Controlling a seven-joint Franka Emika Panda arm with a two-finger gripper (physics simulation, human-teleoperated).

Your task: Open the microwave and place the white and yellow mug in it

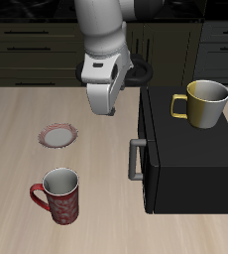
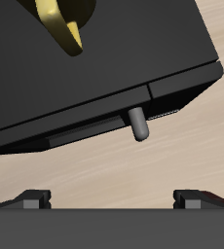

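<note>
**Door shut, mug untouched**

Nothing is done yet. The microwave (image 1: 190, 154) sits closed at the desk's (image 1: 17, 139) side edge, the white and yellow mug (image 1: 207, 102) on top. The pincer (image 1: 104, 107), spread and empty, hovers near the handle (image 1: 136, 159).

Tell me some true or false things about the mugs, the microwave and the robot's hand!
1. The white and yellow mug stands on top of the microwave. True.
2. The microwave door is wide open. False: it is closed, with its grey handle sticking out from the front.
3. The gripper is holding the yellow mug. False: it hangs in the air beside the microwave, holding nothing, fingers apart.
4. A red patterned mug stands on the table, nearer the front edge. True.
5. The red mug sits on the small round plate. False: the plate lies farther back, with nothing on it.
</note>
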